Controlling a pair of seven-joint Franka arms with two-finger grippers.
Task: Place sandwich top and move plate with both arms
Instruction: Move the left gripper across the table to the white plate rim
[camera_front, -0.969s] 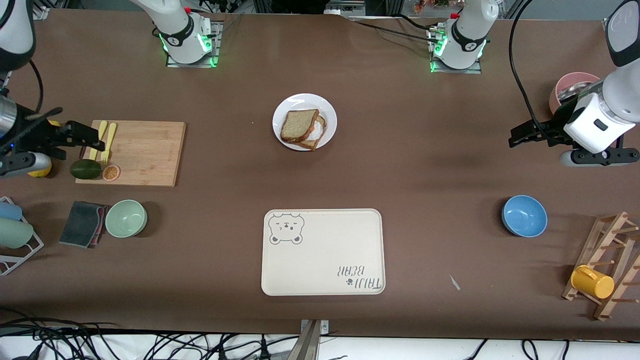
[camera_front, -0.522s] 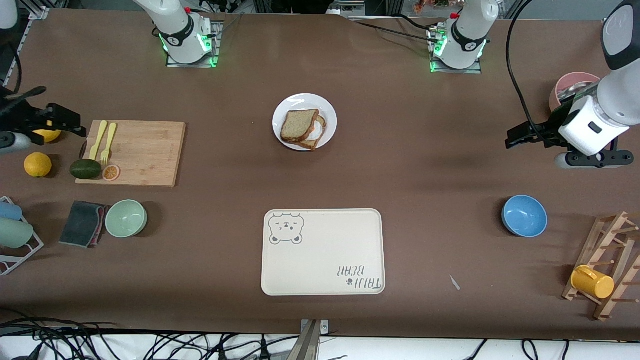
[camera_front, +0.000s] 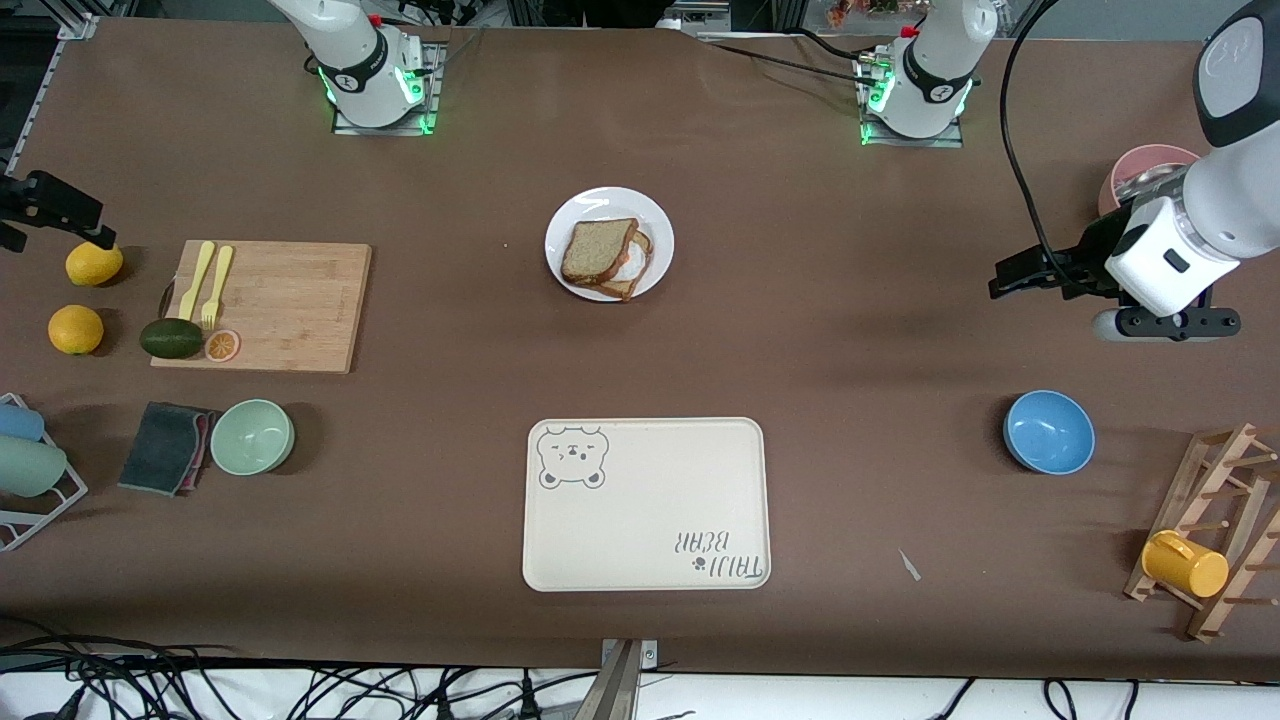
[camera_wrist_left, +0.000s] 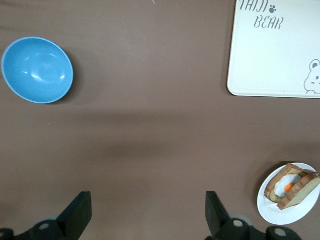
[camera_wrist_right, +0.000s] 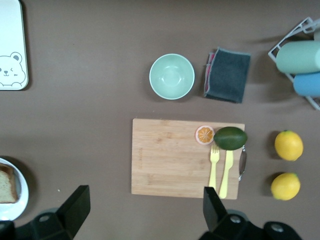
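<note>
Sandwich top (camera_front: 598, 249): lying on egg toast, on plate (camera_front: 609, 199) mid-tabletop (bread placed, plate unmoved). Left hand (camera_front: 1010, 277), right hand (camera_front: 45, 200): both wide open, empty, drawn outward toward tabletop ends.

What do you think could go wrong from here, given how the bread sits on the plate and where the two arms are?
1. The sandwich top lies skewed on the toast with egg, which pokes out from under it; carrying the plate could make it slide off.
2. Both open grippers are well away from the plate: the left gripper over bare table, the right gripper above a lemon. Uneven arrival or lift may tilt the glossy plate.
</note>
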